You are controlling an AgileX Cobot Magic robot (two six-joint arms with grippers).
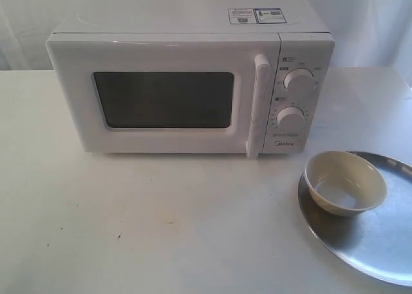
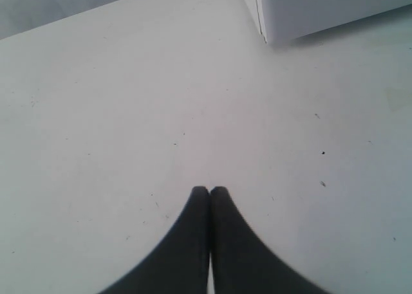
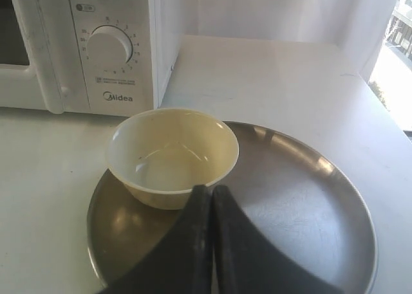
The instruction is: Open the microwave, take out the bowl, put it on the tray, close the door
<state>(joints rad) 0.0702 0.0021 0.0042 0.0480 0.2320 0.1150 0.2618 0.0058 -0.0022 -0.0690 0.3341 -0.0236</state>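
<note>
Where right pincer (image 3: pixel 211 188) points, bowl (image 3: pixel 172 154) — on tray (image 3: pixel 302 210)

The microwave (image 1: pixel 187 24) stands on the table (image 1: pixel 129 223), toward the rear. The door (image 1: pixel 164 101) occupies the front left, and two knobs (image 1: pixel 299 80) are stacked to its right. The tray (image 1: pixel 386 249) lies on the table in front of and right of the microwave. The bowl (image 1: pixel 345 182) sits on the tray, at its left rear.

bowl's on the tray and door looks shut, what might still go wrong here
The bowl sits off-centre on the tray, near its rim on the microwave side; a bump might slide it off. The right arm's shut jaws appear close to the bowl's side in the wrist view, so a careless retreat might knock it.
</note>
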